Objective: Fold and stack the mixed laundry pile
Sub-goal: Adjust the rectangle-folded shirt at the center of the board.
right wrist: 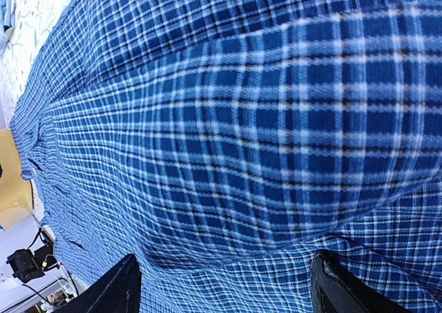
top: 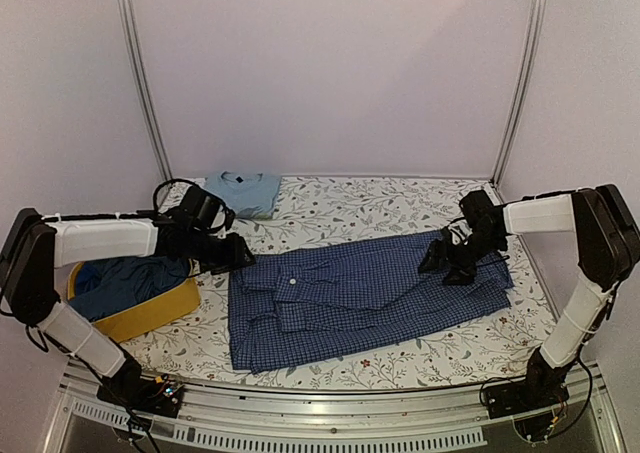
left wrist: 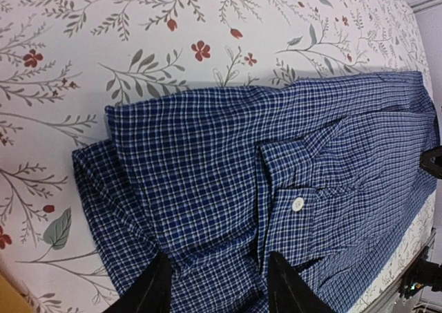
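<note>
The navy-and-white checked shirt (top: 355, 298) lies spread across the middle of the floral table cover, collar end to the right. My left gripper (top: 240, 253) is open at its upper left corner; in the left wrist view the gripper (left wrist: 217, 285) has its fingers apart above a sleeve cuff and a white button (left wrist: 298, 204). My right gripper (top: 445, 263) is open over the shirt's right end; in the right wrist view the gripper (right wrist: 221, 289) has its fingers wide apart over a raised fold of checked cloth (right wrist: 276, 119). A folded light blue T-shirt (top: 242, 191) lies at the back left. Dark blue clothes (top: 125, 278) fill the basket.
A yellow fabric basket (top: 160, 313) stands at the left under my left arm. The floral table cover (top: 360, 208) shows bare behind the shirt and along the front edge. Metal frame posts (top: 140, 73) rise at both back corners.
</note>
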Available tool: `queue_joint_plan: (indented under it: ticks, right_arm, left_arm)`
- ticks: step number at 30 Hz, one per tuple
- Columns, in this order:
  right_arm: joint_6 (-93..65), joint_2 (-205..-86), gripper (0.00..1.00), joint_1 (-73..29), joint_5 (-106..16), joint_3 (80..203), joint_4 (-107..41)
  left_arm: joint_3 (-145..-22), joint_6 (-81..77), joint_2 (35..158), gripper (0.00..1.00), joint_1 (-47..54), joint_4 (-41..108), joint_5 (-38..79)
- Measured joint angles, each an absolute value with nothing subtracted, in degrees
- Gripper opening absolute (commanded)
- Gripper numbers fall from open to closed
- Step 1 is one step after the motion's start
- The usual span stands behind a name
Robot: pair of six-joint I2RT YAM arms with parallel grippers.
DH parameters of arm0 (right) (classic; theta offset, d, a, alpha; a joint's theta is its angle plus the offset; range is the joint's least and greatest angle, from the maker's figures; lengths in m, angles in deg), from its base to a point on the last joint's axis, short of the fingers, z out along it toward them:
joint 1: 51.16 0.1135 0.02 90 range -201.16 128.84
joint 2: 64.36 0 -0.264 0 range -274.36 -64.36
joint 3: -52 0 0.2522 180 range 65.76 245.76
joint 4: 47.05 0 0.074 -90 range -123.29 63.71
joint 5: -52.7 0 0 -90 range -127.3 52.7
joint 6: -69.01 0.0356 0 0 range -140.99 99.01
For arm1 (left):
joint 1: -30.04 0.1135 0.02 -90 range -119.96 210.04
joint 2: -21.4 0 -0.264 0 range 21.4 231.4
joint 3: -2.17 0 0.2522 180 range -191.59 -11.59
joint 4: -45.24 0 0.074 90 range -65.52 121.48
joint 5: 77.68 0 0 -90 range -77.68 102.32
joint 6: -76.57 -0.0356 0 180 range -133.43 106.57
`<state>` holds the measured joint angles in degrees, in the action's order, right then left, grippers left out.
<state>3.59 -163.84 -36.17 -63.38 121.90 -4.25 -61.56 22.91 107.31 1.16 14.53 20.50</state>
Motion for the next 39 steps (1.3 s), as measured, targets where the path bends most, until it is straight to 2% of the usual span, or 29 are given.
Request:
queue_joint_plan:
  ticks: [9, 15, 19, 21, 23, 39]
  right_arm:
    - [-0.46, -159.01, 0.82, -36.20, -62.92, 121.84, -1.81]
    - [-1.59, -157.90, 0.82, -36.22, -62.92, 121.20, -1.57]
    - [-1.59, -157.92, 0.82, -36.22, -62.92, 120.20, -1.52]
    - [-1.57, -157.96, 0.82, -36.22, -62.92, 119.74, -1.59]
    - [-1.53, -158.05, 0.82, -36.24, -62.94, 119.37, -1.68]
    - [-0.61, -160.13, 0.82, -39.50, -63.47, 118.05, -2.96]
  left_arm:
    - [-56.14, 28.70, 103.72, 0.46, 0.85, 10.18, 20.94]
    - [-56.17, 29.27, 107.44, 0.38, 0.79, 10.85, 21.88]
    - [-56.19, 29.36, 110.85, 0.24, 0.44, 11.42, 22.80]
    - [-56.23, 29.49, 111.57, 0.10, 0.24, 11.68, 23.26]
    - [-56.49, 29.03, 111.79, 0.00, -0.11, 11.82, 23.67]
    - [-56.21, 27.17, 101.73, 0.00, -2.78, 7.90, 27.98]
